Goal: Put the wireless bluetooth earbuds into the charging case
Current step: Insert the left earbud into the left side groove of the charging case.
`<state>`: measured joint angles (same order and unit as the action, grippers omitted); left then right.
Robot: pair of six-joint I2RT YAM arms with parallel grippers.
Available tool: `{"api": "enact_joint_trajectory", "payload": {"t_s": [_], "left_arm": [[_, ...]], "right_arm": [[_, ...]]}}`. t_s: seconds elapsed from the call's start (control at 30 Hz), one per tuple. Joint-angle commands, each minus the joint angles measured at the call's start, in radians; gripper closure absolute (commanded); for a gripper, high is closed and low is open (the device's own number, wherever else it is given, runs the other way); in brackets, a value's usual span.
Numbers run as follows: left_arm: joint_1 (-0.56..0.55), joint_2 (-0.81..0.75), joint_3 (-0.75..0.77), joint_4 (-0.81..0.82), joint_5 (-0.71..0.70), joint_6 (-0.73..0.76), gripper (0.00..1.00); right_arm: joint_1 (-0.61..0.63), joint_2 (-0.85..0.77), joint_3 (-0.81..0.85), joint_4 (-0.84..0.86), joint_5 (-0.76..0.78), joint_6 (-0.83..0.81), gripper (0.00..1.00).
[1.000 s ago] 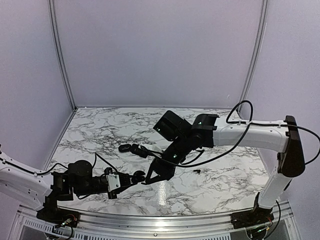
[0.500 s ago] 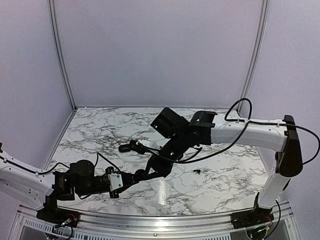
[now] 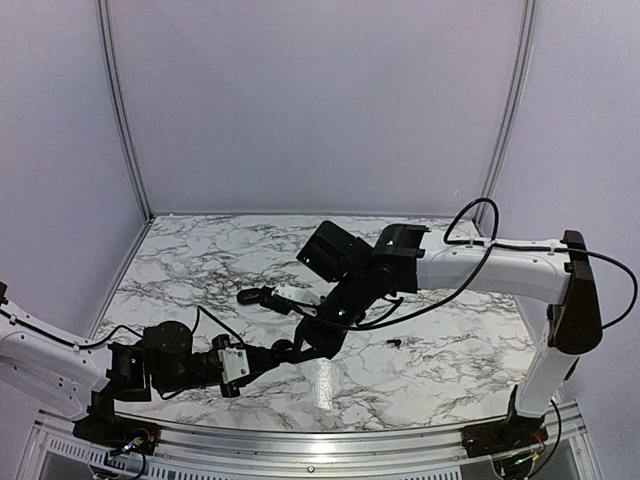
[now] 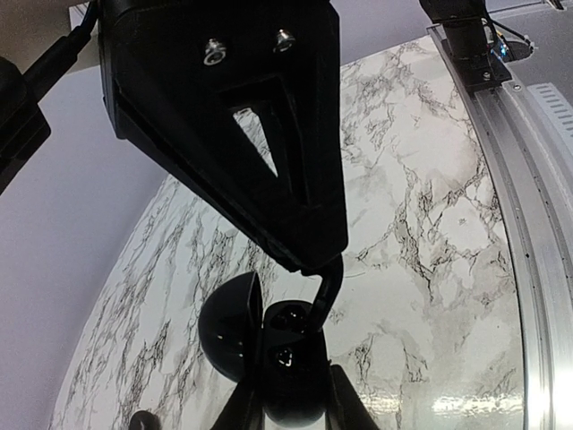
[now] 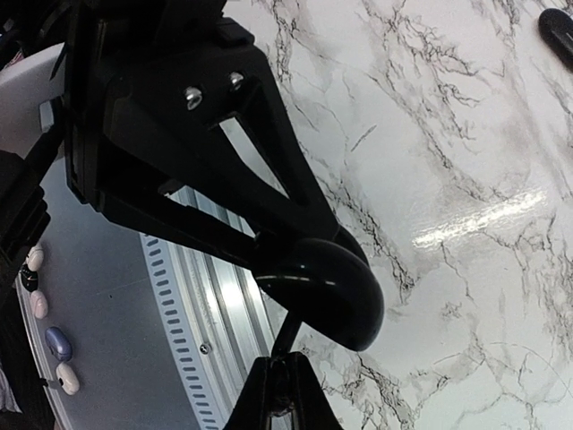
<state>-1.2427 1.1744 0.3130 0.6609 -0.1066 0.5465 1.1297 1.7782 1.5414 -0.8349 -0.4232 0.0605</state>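
The charging case [image 4: 291, 381] is glossy black, and its lid [image 4: 228, 331] stands open to the left. My left gripper [image 4: 291, 399] is shut on the case body and holds it above the marble. One earbud [image 4: 326, 288] hangs by its thin stem with its bud end down in a well of the case. My right gripper [image 5: 283, 363] is shut on that stem [image 5: 288, 333], just under the rounded lid [image 5: 327, 287]. In the top view the two grippers meet at the front centre, left gripper [image 3: 283, 350] and right gripper [image 3: 308, 342]. No other earbuds can be made out for certain.
A black oval thing lies on the marble table [image 3: 200, 260] behind the grippers. To their right lies a tiny black piece [image 3: 395, 343]. The metal rail [image 3: 320, 440] runs along the table's near edge.
The left gripper has held the case almost still. The right gripper has come left with the earbud, so the two now meet.
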Motion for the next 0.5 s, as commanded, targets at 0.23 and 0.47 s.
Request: {"api": "enact_joint_trajectory", "payload": {"t_s": [0.23,0.47], "left_arm": [[-0.019,0.027,0.035,0.002,-0.023,0.025,1.0],[-0.023,0.032,0.038,-0.001,-0.029,0.027,1.0]], "right_arm": [[0.008,0.021,0.067,-0.024,0.026,0.005,0.96],[0.009,0.027,0.068,-0.021,0.005,0.004,0.96]]}}
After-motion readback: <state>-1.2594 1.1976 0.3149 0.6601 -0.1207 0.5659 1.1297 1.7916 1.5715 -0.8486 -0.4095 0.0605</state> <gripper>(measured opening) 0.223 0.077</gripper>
